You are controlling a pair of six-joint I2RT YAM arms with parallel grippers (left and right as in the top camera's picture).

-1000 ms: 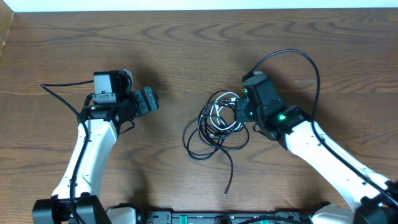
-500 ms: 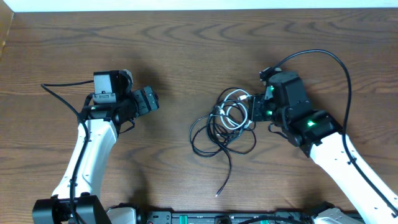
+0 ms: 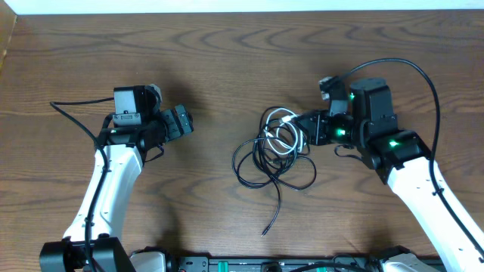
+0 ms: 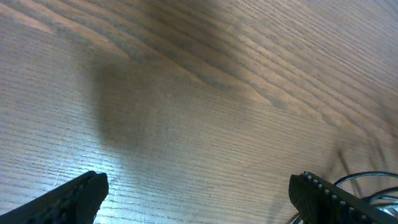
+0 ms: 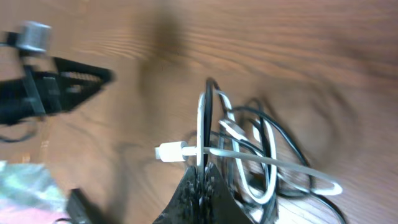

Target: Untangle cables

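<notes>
We judge the job barely begun. The cables (image 3: 276,151) lie in one knot just right of the table (image 3: 227,60) middle, with the white cord (image 3: 286,134) looped through the black ones and a black tail (image 3: 272,215) trailing toward the near edge. Our right gripper (image 3: 311,128) is closed on the knot's right side, seemingly pinching a black loop, though its wrist view is blurred. Our left gripper (image 3: 184,121) stands wide and empty, well apart toward the left edge. All the separating is left to do.
</notes>
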